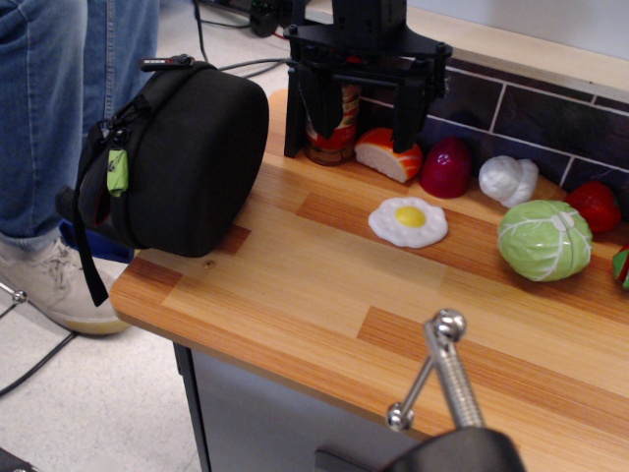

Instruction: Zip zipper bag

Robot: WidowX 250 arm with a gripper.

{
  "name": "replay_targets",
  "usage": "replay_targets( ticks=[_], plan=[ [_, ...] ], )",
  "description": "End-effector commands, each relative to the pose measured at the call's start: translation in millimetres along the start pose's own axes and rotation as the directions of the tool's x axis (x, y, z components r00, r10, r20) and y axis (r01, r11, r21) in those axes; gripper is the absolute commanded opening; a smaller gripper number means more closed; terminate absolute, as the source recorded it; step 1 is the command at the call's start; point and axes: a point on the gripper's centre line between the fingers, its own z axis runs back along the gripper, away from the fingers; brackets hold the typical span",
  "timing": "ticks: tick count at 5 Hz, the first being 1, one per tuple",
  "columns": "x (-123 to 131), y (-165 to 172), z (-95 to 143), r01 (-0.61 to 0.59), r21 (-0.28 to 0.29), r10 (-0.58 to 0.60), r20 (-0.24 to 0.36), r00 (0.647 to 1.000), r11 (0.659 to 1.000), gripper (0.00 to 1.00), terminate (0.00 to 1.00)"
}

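The zipper bag is a large black rounded fabric case standing at the left end of the wooden table, partly overhanging the edge. Its small green pull tag sits on the left side by the zipper, and a black strap hangs down below it. My black gripper is at the back of the table, to the right of the bag and apart from it. It is open and empty, and its two fingers are above and in front of a red and orange toy can.
Toy foods lie to the right: a bread slice, a dark red vegetable, a white piece, a fried egg, a green cabbage and a red tomato. A metal clamp rises at the front. A person's legs stand at the left.
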Motion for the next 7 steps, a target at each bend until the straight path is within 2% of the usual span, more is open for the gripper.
replay_targets(
  ticks=[1,2,3,4,5,6,7],
  plan=[
    [0.0,0.0,0.0,0.0,0.0,0.0,0.0,1.0,1.0,1.0,0.0],
    [-15.3,19.5,30.9,-0.016,-0.048,0.015,-0.023,1.0,0.999,1.0,0.0],
    [-45.8,45.2,56.8,0.023,-0.036,-0.023,-0.02,1.0,0.999,1.0,0.0],
    [-72.7,81.4,70.3,0.026,-0.033,-0.027,-0.039,0.999,0.999,1.0,0.0],
    [-98.4,108.3,72.6,0.022,-0.006,-0.023,-0.022,1.0,1.0,1.0,0.0],
    [-110.4,122.8,67.4,-0.025,0.026,0.024,0.02,1.0,0.999,1.0,0.0],
    [-106.3,126.4,59.8,-0.051,0.045,0.048,0.058,0.997,0.998,1.0,0.0]
  ],
)
